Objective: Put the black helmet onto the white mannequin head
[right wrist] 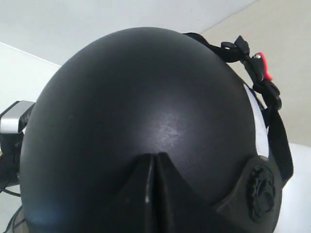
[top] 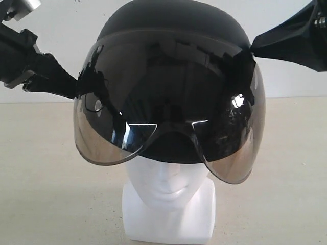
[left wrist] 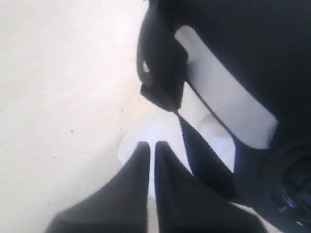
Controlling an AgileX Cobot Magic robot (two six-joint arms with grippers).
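Where the beige table (top: 46, 194) meets the white wall (top: 61, 30), the helmet (top: 173, 20) sits over the top of the head (top: 168, 189), facing the exterior camera. Its matte black shell is wider than the head on both sides. The visor (top: 168, 92) hangs down in front, dark across the middle and clearer brown at its two lower lobes. It hides the forehead and eyes, so only the nose, mouth, chin and blocky neck base show beneath it. The base stands upright on the table. Whether the shell's padding rests on the crown is hidden from every view.

The left gripper (left wrist: 149, 145) comes in from the left and its tip touches the visor's side edge. Its two black fingers are pressed together with only a thin slit between them and nothing caught there.

The right gripper (right wrist: 154, 158) reaches in from the upper right and lies against the shell near the visor's top corner. Its fingers also meet along a narrow seam, and they have hold of nothing.

A black chin strap (right wrist: 279, 136) trails down the helmet's far side in the right wrist view. A small red tab (right wrist: 263, 65) sits on its buckle.
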